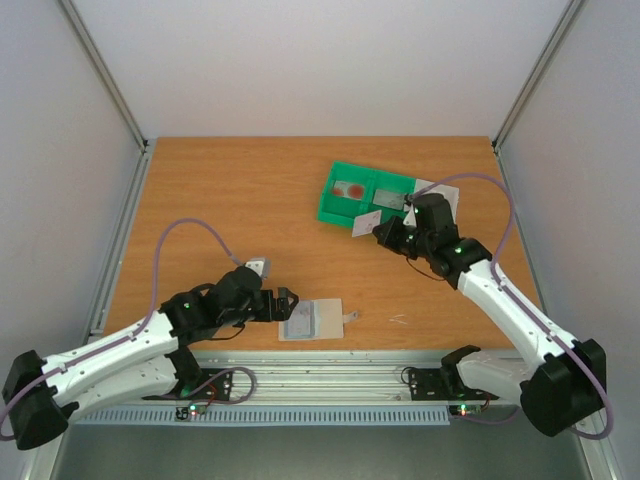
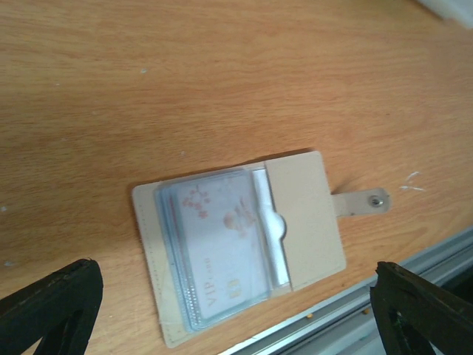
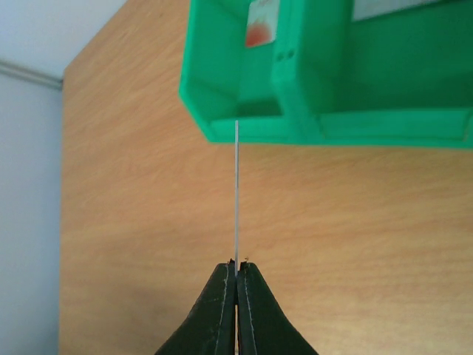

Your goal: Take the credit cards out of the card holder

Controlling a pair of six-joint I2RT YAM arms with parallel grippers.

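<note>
The card holder [image 2: 303, 222] lies flat and open near the table's front edge, a beige sleeve with a snap tab [image 2: 361, 202]. A pale credit card [image 2: 218, 248] printed "VIP card" sits in its clear pocket. My left gripper [image 2: 235, 265] hovers over the card holder [image 1: 312, 320], open wide, with one finger [image 2: 52, 303] on each side and nothing held. My right gripper [image 3: 236, 270] is shut on a thin card [image 3: 236, 192], seen edge-on, just in front of the green bin [image 3: 244, 129]. From above, that held card [image 1: 365, 224] is greyish white.
The green two-compartment bin [image 1: 335, 212] stands at the back right, with a red-marked card [image 1: 349, 189] in its left compartment and a greyish one [image 1: 390, 198] in its right. A white flat piece [image 1: 436, 188] lies beside it. A metal rail [image 1: 320, 365] runs along the front edge.
</note>
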